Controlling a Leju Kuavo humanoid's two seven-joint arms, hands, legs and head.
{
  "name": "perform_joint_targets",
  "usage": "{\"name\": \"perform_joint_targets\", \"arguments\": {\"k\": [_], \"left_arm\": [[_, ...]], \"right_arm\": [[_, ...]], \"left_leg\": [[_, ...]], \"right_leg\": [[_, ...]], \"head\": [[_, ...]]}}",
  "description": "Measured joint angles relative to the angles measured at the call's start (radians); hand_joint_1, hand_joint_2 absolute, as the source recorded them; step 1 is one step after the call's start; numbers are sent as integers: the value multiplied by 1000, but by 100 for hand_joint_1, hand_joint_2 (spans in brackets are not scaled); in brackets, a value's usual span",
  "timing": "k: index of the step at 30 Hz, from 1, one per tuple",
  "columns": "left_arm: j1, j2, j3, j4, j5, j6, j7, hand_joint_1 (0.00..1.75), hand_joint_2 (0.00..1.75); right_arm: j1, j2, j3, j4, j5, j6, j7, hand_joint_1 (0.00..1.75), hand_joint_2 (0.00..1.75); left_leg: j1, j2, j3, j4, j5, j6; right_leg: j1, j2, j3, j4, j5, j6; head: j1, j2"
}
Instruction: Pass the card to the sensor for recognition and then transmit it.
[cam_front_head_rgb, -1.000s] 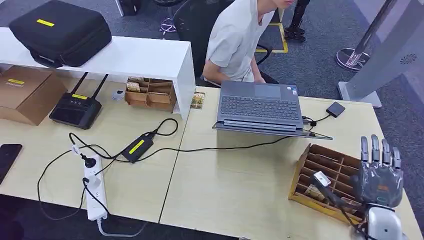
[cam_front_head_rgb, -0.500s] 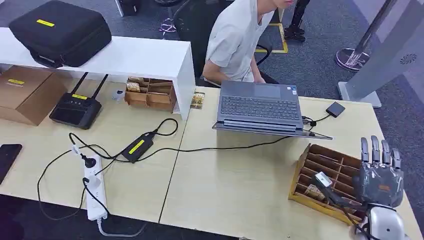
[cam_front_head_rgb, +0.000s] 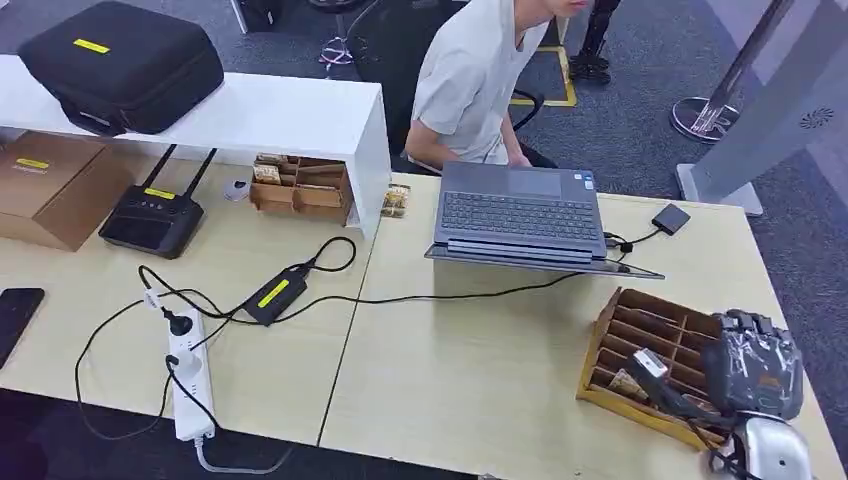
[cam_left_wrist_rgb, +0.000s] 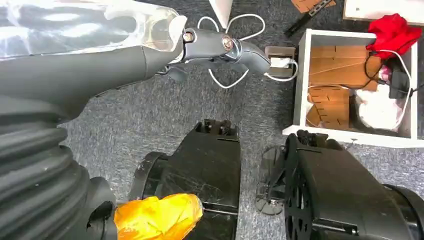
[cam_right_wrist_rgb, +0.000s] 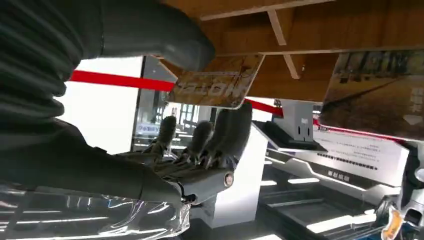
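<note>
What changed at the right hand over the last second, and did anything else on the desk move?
The right hand, over the wooden slotted tray, curled its upright fingers forward and down. In the right wrist view, thumb and fingers now flank a card. Laptop, cables and the seated person stayed put.

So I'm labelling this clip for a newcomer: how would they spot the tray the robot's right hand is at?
Start at the open grey laptop on the pale wooden table. Toward the table's near right corner lies a brown wooden tray split into slots, with the robot's right hand over its right end. A smaller brown organiser sits under the white shelf.
</note>
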Motion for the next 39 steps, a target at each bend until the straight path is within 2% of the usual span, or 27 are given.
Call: {"name": "perform_joint_targets", "arguments": {"k": [5,20,24,29,39], "left_arm": [[-3,-1,4,2,-19,-14,0,0,175],[-3,-1,16,2,-29,-43,2,0,175],[1,-5,35,2,-84,-53,-4,0,175],[17,-2,62,-13,-146,-53,23,0,175],[37,4,87,-21,-160,-57,34,0,175]], "right_arm": [[24,-7,-35,-7,-54,-1,-29,175,175],[49,-26,-82,-16,-71,2,-55,175,175],[51,-27,-87,-17,-69,2,-63,175,175],[69,-27,-100,-35,-57,-1,-69,175,175],[67,-27,-103,-68,-34,-52,-79,175,175]], "left_leg": [[0,0,0,0,0,0],[0,0,0,0,0,0],[0,0,0,0,0,0],[0,0,0,0,0,0],[0,0,0,0,0,0]], "right_leg": [[0,0,-1,0,0,0],[0,0,-1,0,0,0],[0,0,-1,0,0,0],[0,1,-1,0,0,0],[0,0,-1,0,0,0]], "head": [[0,0],[0,0],[0,0],[0,0],[0,0]]}}
